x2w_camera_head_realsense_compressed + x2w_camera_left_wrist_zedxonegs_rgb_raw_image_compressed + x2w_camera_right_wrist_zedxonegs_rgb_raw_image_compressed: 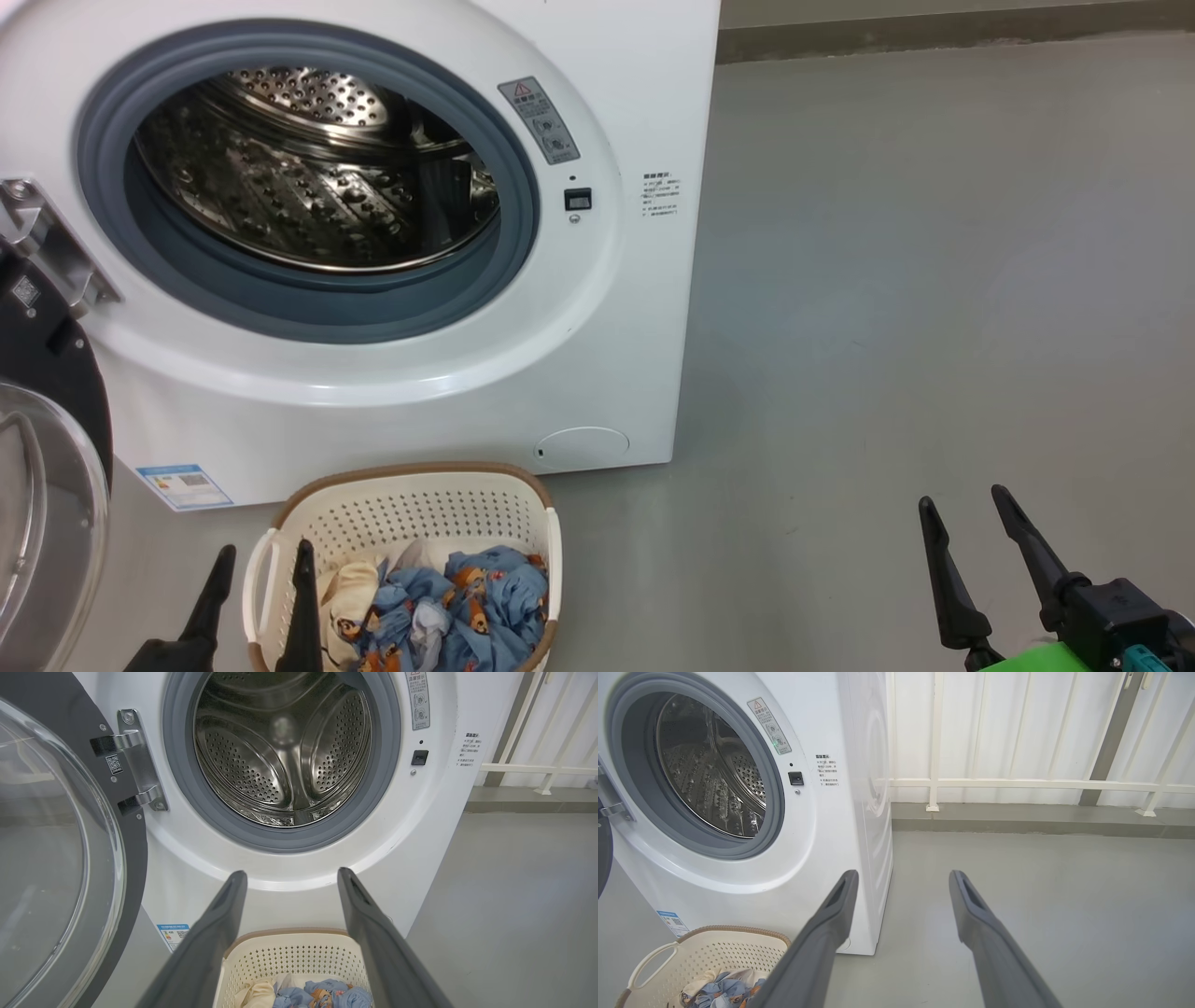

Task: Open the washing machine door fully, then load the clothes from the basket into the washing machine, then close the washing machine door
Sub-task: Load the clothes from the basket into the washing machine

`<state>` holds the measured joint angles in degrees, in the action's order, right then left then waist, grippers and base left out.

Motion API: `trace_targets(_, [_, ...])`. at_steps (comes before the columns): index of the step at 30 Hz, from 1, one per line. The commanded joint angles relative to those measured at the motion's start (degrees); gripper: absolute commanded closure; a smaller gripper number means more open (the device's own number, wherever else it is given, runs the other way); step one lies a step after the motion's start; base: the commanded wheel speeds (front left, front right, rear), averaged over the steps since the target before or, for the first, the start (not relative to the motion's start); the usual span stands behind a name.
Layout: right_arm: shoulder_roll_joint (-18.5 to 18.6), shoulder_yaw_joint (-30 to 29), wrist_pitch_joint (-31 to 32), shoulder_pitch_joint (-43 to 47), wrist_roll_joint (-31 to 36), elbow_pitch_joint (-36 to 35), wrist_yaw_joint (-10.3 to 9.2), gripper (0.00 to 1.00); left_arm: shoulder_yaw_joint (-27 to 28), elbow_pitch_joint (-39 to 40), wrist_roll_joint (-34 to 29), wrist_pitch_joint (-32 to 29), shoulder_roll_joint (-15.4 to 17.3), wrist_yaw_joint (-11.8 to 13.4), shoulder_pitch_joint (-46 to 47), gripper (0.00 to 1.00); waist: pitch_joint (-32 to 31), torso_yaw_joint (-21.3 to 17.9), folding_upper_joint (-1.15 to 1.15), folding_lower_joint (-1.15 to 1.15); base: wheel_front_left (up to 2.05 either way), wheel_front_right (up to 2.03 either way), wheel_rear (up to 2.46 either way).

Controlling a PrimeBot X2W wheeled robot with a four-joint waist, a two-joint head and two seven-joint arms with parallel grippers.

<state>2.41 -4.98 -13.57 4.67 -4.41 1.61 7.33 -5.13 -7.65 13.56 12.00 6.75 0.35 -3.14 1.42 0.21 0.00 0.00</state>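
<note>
White: one washing machine [607,327], one basket [420,515]; left gripper [292,875], right gripper [962,499] spread, empty.

I had both arms held low. In the head view the left gripper [264,551] sat at the lower left, fingers spread wide, pointing up, holding nothing. The right gripper [963,497] sat at the lower right, equally spread and empty.

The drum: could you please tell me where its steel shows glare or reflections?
Head view: bright glints across the drum. Left wrist view: a pale blurred reflection at its back wall. Right wrist view: small highlights on its perforated side.
</note>
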Motion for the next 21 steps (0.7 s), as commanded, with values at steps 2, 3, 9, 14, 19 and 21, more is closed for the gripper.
trace_targets(2, [0.47,1.44,-0.53,-2.11,-0.88,-1.21,0.16,0.00,1.63,0.80,0.21,0.47,1.04,0.62,2.80,0.00,0.16,0.08,0.00,0.00,0.00,0.00,0.00])
trace_targets(3, [0.47,1.48,-0.54,-2.16,-0.90,-1.22,0.16,0.00,1.47,0.61,0.23,0.48,1.01,0.59,2.95,0.00,0.25,0.12,0.00,0.00,0.00,0.00,0.00])
trace_targets(9, [0.47,2.21,-0.56,-2.79,-1.06,-1.41,0.16,0.00,0.83,-1.02,0.42,0.22,1.01,0.35,3.93,0.00,1.37,-0.09,0.00,0.00,0.00,0.00,0.00])
trace_targets(14, [0.47,2.65,-0.64,-3.82,-1.40,-1.84,0.16,0.00,-0.54,-4.19,0.61,-0.65,0.96,-0.69,6.07,0.00,3.59,0.05,0.00,0.00,0.00,0.00,0.00])
trace_targets(19, [0.47,2.96,-0.76,-5.58,-1.51,-2.25,0.16,0.00,-2.08,-10.58,0.75,-1.17,0.68,-2.05,10.05,0.00,7.15,-0.12,0.00,0.00,0.00,0.00,0.00])
trace_targets(21, [0.47,2.99,-0.82,-6.35,-1.65,-2.45,0.16,0.00,-2.73,-13.68,0.77,-1.20,0.56,-2.70,12.09,0.00,8.81,-0.21,0.00,0.00,0.00,0.00,0.00])
